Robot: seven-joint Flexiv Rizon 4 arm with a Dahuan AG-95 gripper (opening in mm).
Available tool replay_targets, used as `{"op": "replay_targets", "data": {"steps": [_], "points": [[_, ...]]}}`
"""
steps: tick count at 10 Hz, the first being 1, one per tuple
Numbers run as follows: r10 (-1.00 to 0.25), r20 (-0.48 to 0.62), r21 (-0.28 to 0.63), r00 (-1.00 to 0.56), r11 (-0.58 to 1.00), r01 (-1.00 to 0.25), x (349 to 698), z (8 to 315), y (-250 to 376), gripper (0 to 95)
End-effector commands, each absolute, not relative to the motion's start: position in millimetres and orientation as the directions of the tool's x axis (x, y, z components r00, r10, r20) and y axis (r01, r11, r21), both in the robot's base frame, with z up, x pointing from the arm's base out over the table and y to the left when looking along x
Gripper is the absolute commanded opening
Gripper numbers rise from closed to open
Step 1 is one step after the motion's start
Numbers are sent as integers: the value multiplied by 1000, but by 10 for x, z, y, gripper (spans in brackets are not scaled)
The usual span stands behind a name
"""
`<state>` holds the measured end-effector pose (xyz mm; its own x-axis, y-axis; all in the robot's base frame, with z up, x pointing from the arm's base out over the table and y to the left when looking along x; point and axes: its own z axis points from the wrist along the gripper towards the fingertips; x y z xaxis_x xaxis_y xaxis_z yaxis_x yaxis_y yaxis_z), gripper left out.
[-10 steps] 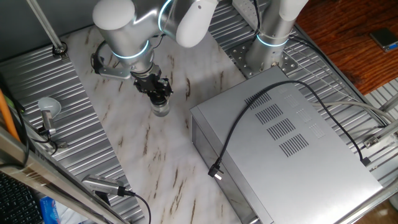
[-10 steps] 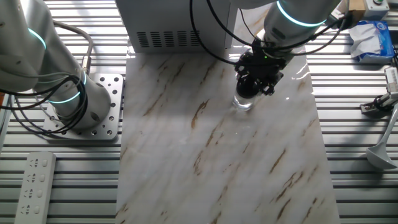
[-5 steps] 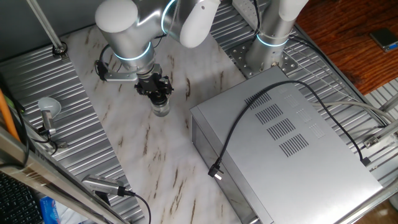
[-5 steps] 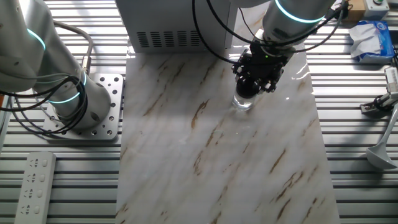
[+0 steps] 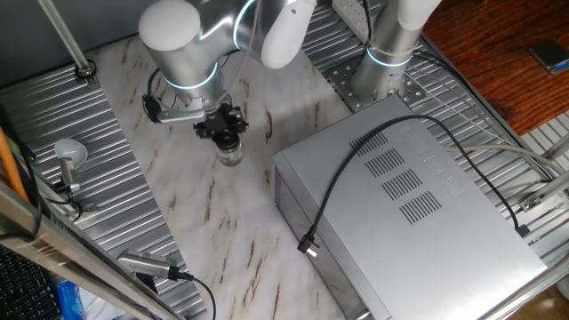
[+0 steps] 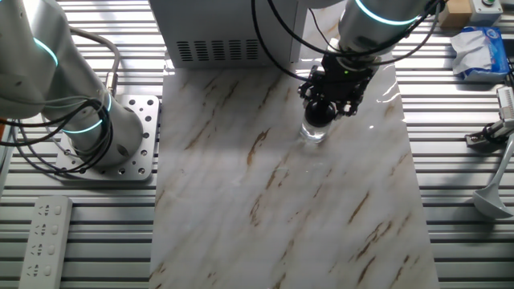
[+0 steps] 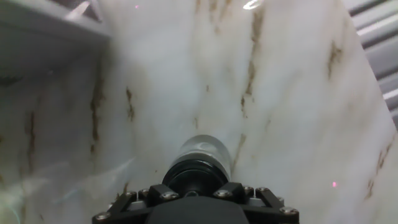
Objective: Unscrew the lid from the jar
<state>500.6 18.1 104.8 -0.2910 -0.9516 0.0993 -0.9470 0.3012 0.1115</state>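
Note:
The tiny clear jar [image 5: 231, 158] stands upright on the marble table top [image 5: 178, 231], near its middle. It also shows in the other fixed view [image 6: 312, 133] and in the hand view [image 7: 205, 151]. The dark lid [image 7: 196, 176] sits on top of the jar. My gripper [image 5: 225, 135] points straight down and is shut on the lid, with its black fingers [image 7: 236, 190] on either side of it. The lid shows between the fingers in the other fixed view. The gripper also shows in the other fixed view [image 6: 328, 103].
A large grey metal box [image 5: 409, 204] with a black cable [image 5: 356, 169] stands right of the jar. A second arm's base [image 5: 384, 62] is behind it. A grey ladle lies at the left, on the ribbed metal.
The hand has turned about its own axis while staying on the lid; the bracket on the wrist has swung round. The jar stands in the same spot.

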Motion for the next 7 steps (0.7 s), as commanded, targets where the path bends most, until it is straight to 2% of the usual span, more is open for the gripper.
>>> {"op": "replay_targets", "data": {"steps": [1,7], "points": [[-978,88,112,-187,196,-974,5009,1053,180,570],[-997,65,72,-37,42,-997,5009,1058,180,570]]}}
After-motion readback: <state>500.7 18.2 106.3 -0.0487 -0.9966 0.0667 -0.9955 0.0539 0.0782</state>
